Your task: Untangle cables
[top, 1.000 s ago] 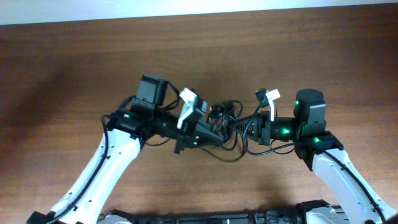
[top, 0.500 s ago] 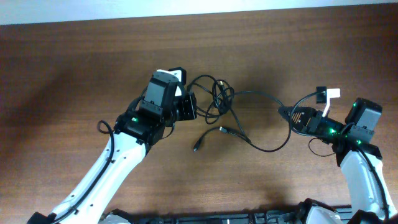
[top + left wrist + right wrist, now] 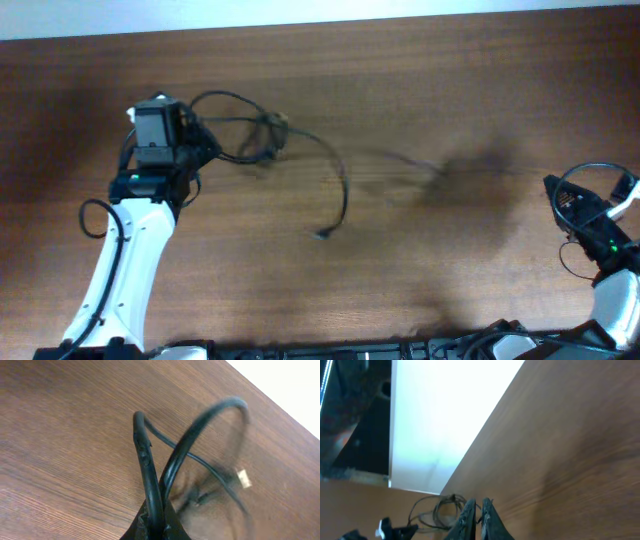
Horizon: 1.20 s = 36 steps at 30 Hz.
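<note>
Left gripper (image 3: 156, 526): you have it clamped on the cables (image 3: 150, 472), with two black strands rising from between the jaws and crossing just above them. In the overhead view this gripper (image 3: 196, 140) sits at the far-left part of the table (image 3: 420, 80). The cables (image 3: 265, 135) spread rightward from it as a loose loop and a small knot (image 3: 272, 128). One strand curves down to a free plug (image 3: 320, 235) lying on the wood.

Right gripper (image 3: 478, 510): the fingers are fully shut. No cord can be made out between them, so treat its hold as unconfirmed. It stands well apart from the tangle, at the right edge of the table. A faint smear crosses the wood between the two arms, too blurred to identify.

Handling, as judged: the cords look light, limp and thin. Expect them to follow any pull, slip through a weak pinch, and tighten the knot if you haul on it. Take hold near a plug or on a single strand just beside the knot, not on the knot itself. The plugs are the likeliest parts to snag.
</note>
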Each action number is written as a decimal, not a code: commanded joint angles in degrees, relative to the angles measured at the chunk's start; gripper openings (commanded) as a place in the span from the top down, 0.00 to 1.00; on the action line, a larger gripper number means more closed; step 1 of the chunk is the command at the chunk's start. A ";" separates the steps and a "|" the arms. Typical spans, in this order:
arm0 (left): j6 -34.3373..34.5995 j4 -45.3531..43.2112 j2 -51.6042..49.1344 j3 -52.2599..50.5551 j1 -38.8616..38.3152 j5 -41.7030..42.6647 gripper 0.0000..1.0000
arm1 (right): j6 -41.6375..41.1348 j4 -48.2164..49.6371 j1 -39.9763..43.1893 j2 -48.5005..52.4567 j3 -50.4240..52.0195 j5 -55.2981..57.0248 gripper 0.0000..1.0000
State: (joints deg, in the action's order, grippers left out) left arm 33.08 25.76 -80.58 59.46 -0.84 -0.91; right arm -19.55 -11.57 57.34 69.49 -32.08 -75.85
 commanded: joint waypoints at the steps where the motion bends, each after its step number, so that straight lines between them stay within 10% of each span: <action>1: 1.03 0.00 -0.09 0.48 0.81 -3.50 1.00 | 0.48 -2.78 0.44 -0.33 -0.79 1.05 0.96; 4: 0.98 0.00 -0.09 0.48 2.08 -9.09 1.00 | 0.48 -3.26 0.44 -0.33 -0.79 1.55 0.96; 8: 0.98 0.00 -0.13 0.48 1.99 6.21 1.00 | 0.74 -6.51 -1.40 -0.33 -0.76 1.64 0.94; 12: 0.85 0.02 -1.55 0.48 -6.19 14.75 0.97 | 1.42 -6.62 -10.27 -0.33 -0.76 5.33 0.30; 17: -1.55 -0.15 -3.43 0.48 -16.26 16.79 1.00 | 2.56 -0.55 -18.69 -0.74 -2.23 5.62 0.01; 26: -10.25 -1.55 -3.28 0.94 -20.81 20.94 0.46 | 2.64 -5.53 -38.99 -4.63 -6.10 18.93 0.01; 34: -16.70 -5.64 5.62 5.97 -20.92 34.21 0.34 | 2.67 -14.12 -43.50 -4.63 -6.08 33.07 0.01; 36: -14.01 -3.76 7.39 5.97 -20.92 23.71 0.03 | 2.67 -15.04 -43.52 -4.63 -6.08 33.07 0.01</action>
State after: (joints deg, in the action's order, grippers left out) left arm 19.38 20.36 -76.16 64.20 -21.76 29.30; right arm -17.76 -25.89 14.20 65.32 -37.60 -44.95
